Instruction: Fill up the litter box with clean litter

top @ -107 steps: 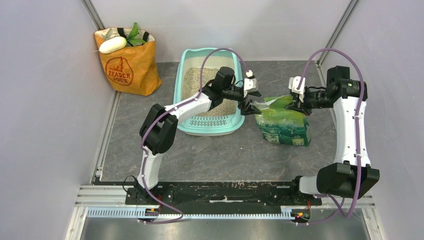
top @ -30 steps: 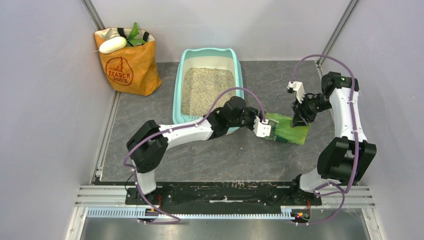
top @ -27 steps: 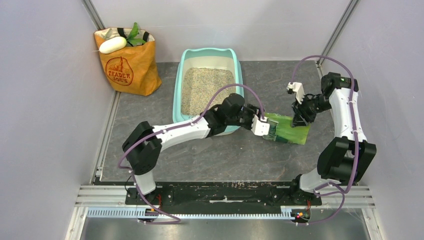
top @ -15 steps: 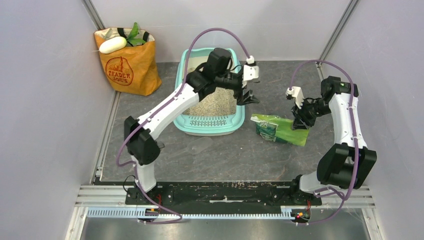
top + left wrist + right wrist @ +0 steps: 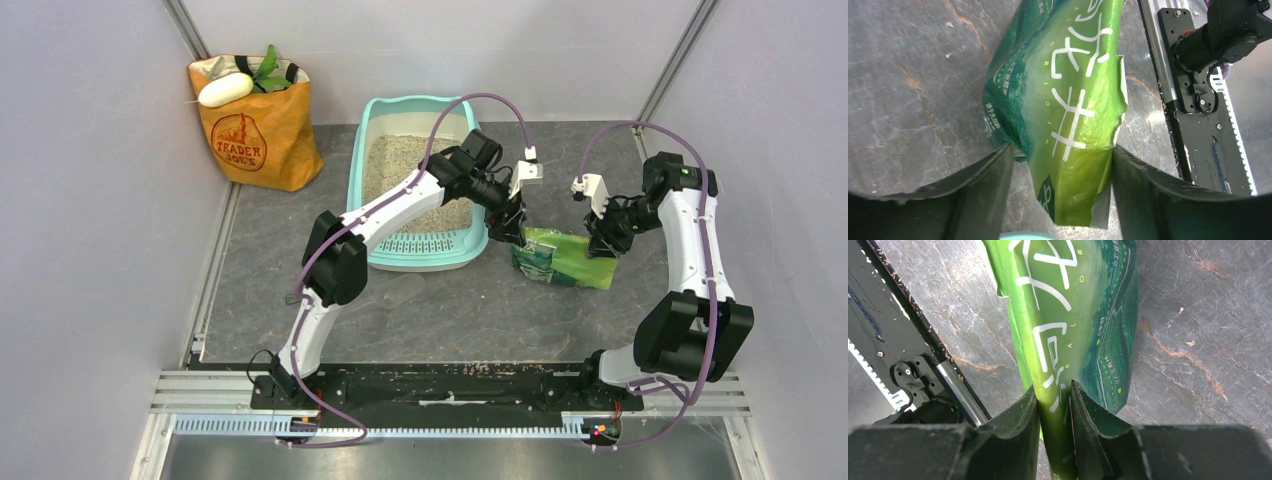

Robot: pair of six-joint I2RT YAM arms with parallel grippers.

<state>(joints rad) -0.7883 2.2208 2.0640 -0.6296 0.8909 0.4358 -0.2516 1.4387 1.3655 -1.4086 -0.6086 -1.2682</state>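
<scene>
Nearest the bases, the green bag stands upright on the table. The right wrist view shows the right gripper pinched tight on one folded edge. The left wrist view shows the left gripper spread wide, straddling the bag's other end (from overhead neither grip is readable). Just left of the bag sits the litter box, with clean litter covering its floor. Farthest back, in the left corner, stands an orange paper bag.
</scene>
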